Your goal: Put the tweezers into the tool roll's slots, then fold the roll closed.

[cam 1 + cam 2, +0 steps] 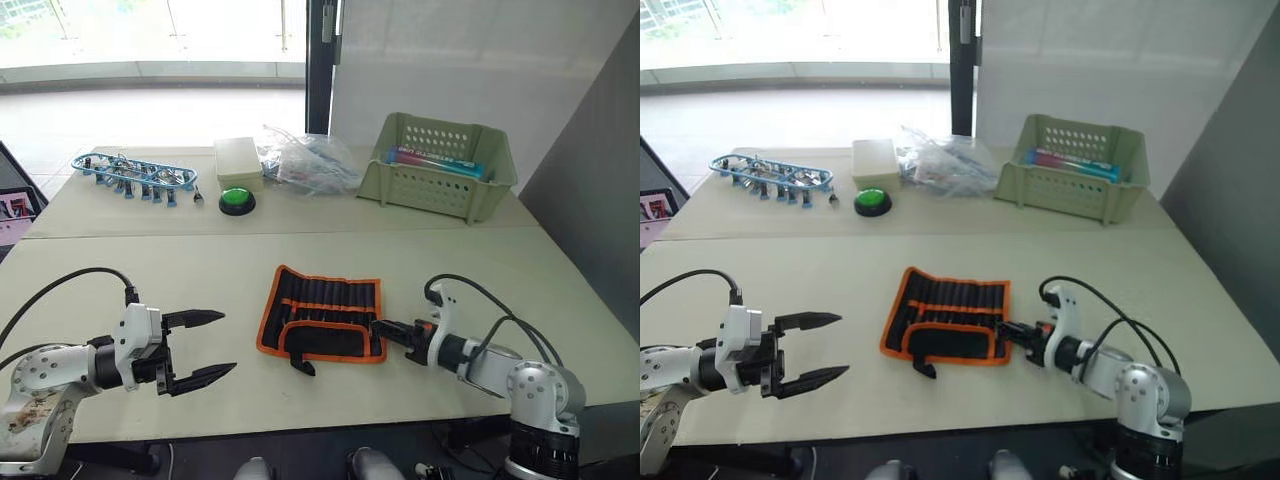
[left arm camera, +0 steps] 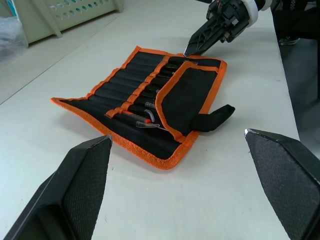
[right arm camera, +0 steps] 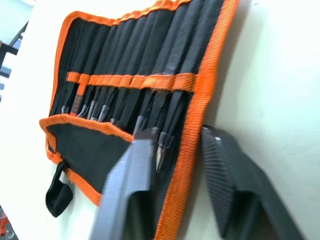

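While I am looking down through my head camera, the tool roll (image 1: 322, 314) is lying unrolled on the table (image 1: 250, 265) between my arms, its near flap turned up over the lower row and its strap (image 1: 303, 364) trailing toward me. My left gripper (image 1: 208, 346) is hovering well to the roll's left with its fingers spread wide and holding nothing. My right gripper (image 1: 381, 331) is reaching in at the roll's right edge.

Along my left wrist, the slots (image 2: 131, 86) are showing in rows under an orange stripe, with tweezers (image 2: 142, 117) poking out beside the flap.

Along my right wrist, my fingers are straddling the orange edging, one finger (image 3: 131, 172) over the fabric, the other on the table, not closed on it. Tweezers' tips are sitting just beside the upper finger.
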Robot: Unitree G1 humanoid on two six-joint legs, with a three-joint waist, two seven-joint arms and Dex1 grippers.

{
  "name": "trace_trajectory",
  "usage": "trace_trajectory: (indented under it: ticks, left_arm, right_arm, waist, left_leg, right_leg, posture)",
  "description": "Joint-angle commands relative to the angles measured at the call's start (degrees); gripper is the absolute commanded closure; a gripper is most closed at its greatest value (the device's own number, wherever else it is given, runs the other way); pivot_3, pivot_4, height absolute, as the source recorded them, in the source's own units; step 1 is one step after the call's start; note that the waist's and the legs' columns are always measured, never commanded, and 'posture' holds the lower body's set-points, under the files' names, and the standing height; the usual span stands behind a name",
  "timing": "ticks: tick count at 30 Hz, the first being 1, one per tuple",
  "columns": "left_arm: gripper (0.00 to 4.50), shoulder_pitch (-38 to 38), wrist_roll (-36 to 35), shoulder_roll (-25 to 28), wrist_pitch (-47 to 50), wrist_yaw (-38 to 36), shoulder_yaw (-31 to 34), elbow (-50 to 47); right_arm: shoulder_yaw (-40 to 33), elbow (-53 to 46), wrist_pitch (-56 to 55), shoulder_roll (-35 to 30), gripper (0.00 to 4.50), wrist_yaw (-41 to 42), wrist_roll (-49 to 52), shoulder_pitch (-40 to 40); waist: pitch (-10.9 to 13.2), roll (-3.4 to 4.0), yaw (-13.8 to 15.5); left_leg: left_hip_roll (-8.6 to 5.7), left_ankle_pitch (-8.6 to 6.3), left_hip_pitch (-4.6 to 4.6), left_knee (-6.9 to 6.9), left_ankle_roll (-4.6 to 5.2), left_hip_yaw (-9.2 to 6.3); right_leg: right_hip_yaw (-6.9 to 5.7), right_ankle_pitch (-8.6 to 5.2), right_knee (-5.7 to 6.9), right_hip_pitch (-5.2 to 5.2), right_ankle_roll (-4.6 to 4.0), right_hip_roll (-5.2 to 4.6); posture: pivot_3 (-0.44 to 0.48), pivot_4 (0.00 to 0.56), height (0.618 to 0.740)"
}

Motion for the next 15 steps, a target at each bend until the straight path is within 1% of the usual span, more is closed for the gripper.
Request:
trace_trajectory:
  ticks: [1,7,12,15]
  left_arm:
    - [0.00,-0.1,0.3,0.0,-1.3,0.5,0.2,-1.1]
    - [0.00,-0.5,0.7,0.1,-1.3,0.5,-0.3,-0.8]
    - [0.00,-0.8,1.1,0.5,-1.5,0.4,-0.6,-0.4]
    - [0.00,-1.0,1.5,0.4,-1.7,0.4,-0.8,0.0]
  right_arm:
    - [-0.8,-1.3,0.8,-0.4,4.46,0.3,2.6,0.2]
    - [-0.4,-1.1,-0.5,-0.5,4.46,-0.5,2.2,0.1]
    - [-3.0,-0.8,-0.6,-1.1,4.46,-0.8,3.9,-2.0]
    - [-4.8,-0.3,0.6,-3.2,4.46,-0.5,6.0,-4.1]
  waist:
    - [0.0,0.00,0.0]
    - [0.0,0.00,-0.1]
    - [0.0,0.01,0.0]
    - [0.0,0.02,0.0]
  left_leg:
    - [0.00,0.00,0.00,0.00,0.00,0.00]
    - [0.00,0.00,0.00,0.00,0.00,0.00]
    - [-0.01,0.00,0.00,0.00,0.00,0.00]
    - [-0.01,0.00,0.00,0.01,0.00,0.00]
  right_leg:
    - [0.00,0.00,0.00,0.00,0.00,0.00]
    - [0.00,0.00,0.01,0.00,0.00,0.00]
    - [0.01,0.00,0.01,0.00,0.00,0.00]
    - [0.01,0.01,0.02,0.00,0.00,0.00]
  posture:
    - [0.000,0.150,0.738]
    - [0.000,0.150,0.738]
    - [0.000,0.150,0.738]
    - [0.000,0.150,0.738]
